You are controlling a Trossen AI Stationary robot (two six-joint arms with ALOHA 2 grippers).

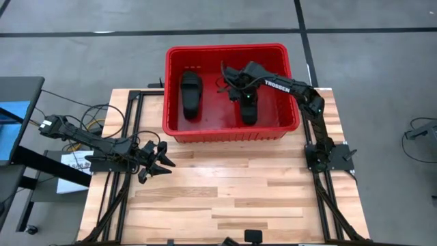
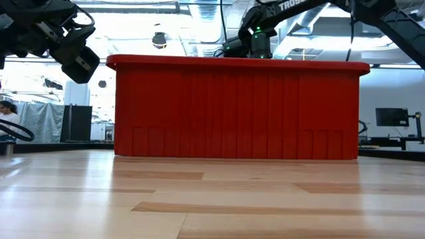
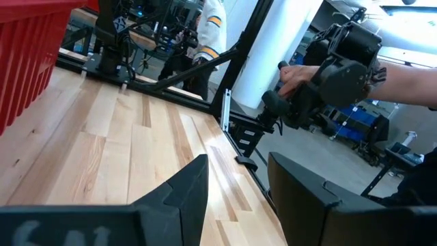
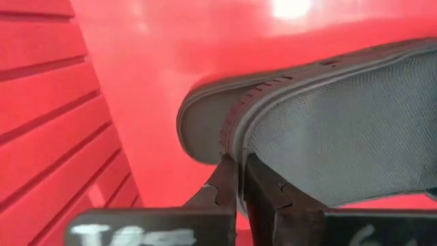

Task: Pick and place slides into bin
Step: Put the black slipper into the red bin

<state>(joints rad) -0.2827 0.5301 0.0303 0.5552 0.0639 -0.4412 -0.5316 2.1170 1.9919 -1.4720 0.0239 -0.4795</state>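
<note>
Right gripper (image 4: 240, 179) pinching matte black slip-on slide (image 1: 248, 109) inside big red plastic bin (image 1: 232, 131), twelve o'clock; left gripper (image 1: 161, 158) partly open, nine o'clock.

The right arm reaches from its base at the table's right edge toward the far middle, its right gripper (image 1: 244, 102) angled down with fingers pinched together, while the left arm lies low at the left, left gripper (image 1: 164, 158) spread apart.
</note>
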